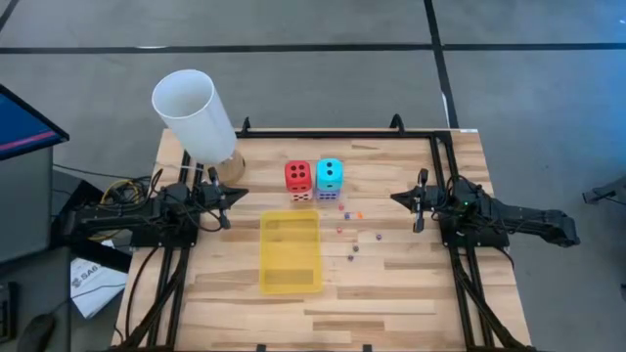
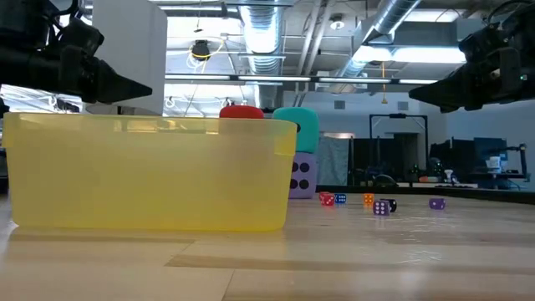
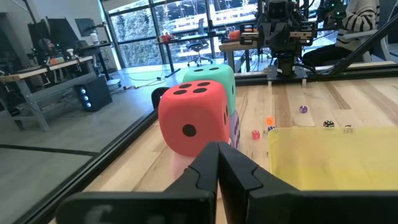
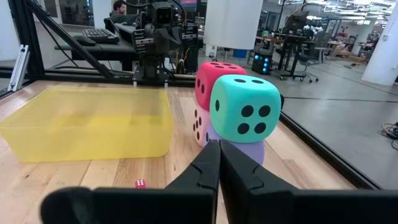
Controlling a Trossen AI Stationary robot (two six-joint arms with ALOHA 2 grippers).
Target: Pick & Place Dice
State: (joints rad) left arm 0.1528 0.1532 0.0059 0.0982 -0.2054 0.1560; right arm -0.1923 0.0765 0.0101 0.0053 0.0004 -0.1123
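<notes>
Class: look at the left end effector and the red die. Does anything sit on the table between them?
Nothing visible does. The left end effector, shut, points across bare wood at the red die, which sits atop a pink die. The yellow tray lies off to the side, clear of that line.

A translucent yellow plastic tray fills the foreground on the pale wooden table. Behind its far rim show the tops of a red die and a cyan die, the cyan one apparently stacked on a purple die. Tiny coloured dice lie scattered to the right. Two dark grippers, left and right, hang at the upper corners, fingers together.
</notes>
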